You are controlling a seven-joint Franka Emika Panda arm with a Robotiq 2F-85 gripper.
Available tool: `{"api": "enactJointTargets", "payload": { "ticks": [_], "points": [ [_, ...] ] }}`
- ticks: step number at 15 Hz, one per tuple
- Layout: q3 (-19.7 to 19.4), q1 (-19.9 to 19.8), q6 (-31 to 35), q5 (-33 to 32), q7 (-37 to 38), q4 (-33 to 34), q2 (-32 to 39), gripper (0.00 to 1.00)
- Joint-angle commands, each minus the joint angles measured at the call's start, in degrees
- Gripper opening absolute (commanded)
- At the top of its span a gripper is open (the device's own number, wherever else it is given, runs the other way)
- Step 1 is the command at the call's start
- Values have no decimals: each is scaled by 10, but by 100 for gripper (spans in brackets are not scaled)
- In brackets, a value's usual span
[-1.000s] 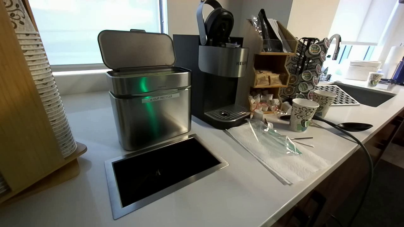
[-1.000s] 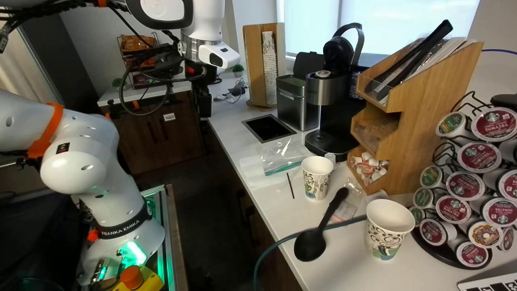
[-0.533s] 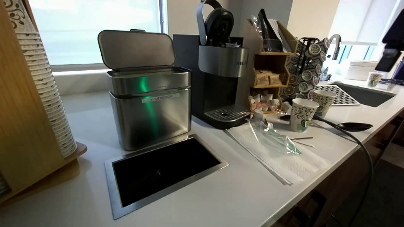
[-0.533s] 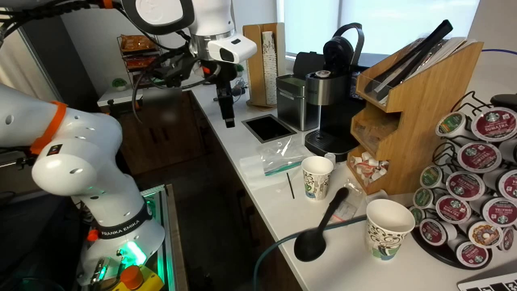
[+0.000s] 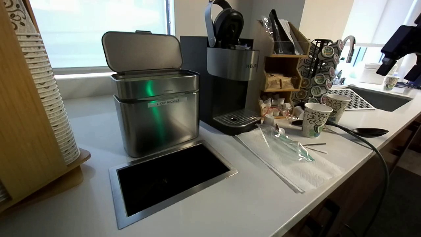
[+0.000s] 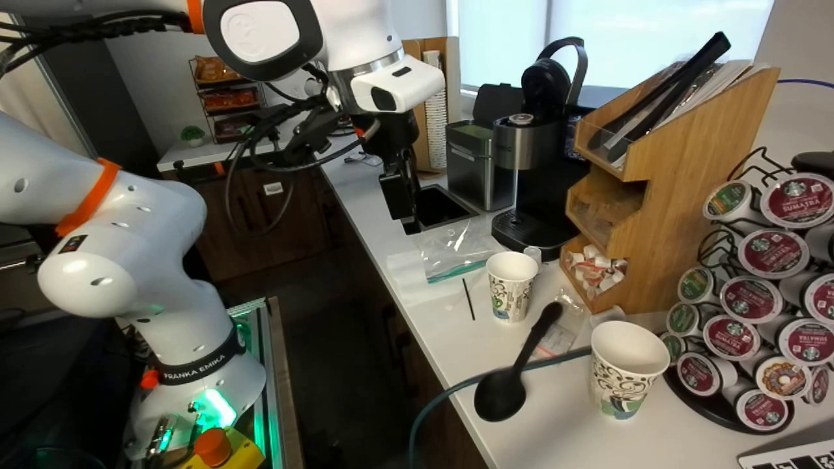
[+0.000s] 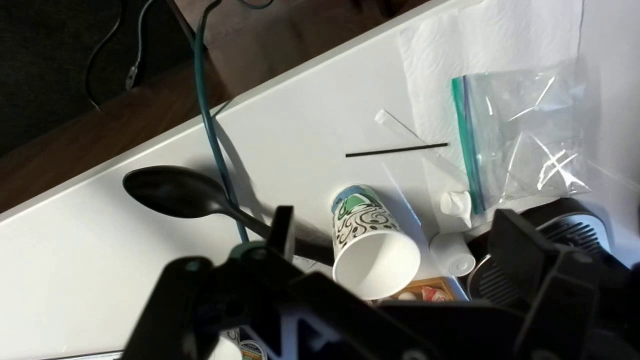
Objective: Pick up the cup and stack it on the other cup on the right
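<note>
Over the worktop (image 6: 547,443) the hand (image 7: 397,230) hung empty, jaws apart, seemingly to straddle the cup (image 6: 511,291), upright just right of centre in an exterior view, while the other cup (image 6: 624,376) stood mouth-up, lower right, presumably to receive it.

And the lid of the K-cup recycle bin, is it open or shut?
Open: in both exterior views, the lid stands raised above the bin.
</note>
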Motion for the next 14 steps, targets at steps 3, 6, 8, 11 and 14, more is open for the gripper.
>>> {"api": "enactJointTargets", "payload": {
  "ticks": [3,6,8,11,14],
  "points": [
    [-18,-15,47,9,58,15,62,100],
    [-23,-21,94,14,91,30,122,100],
    [-13,-27,117,10,131,38,169,100],
    [-7,-24,142,10,177,61,250,100],
    [-15,-18,137,4,178,50,240,100]
  ]
}}
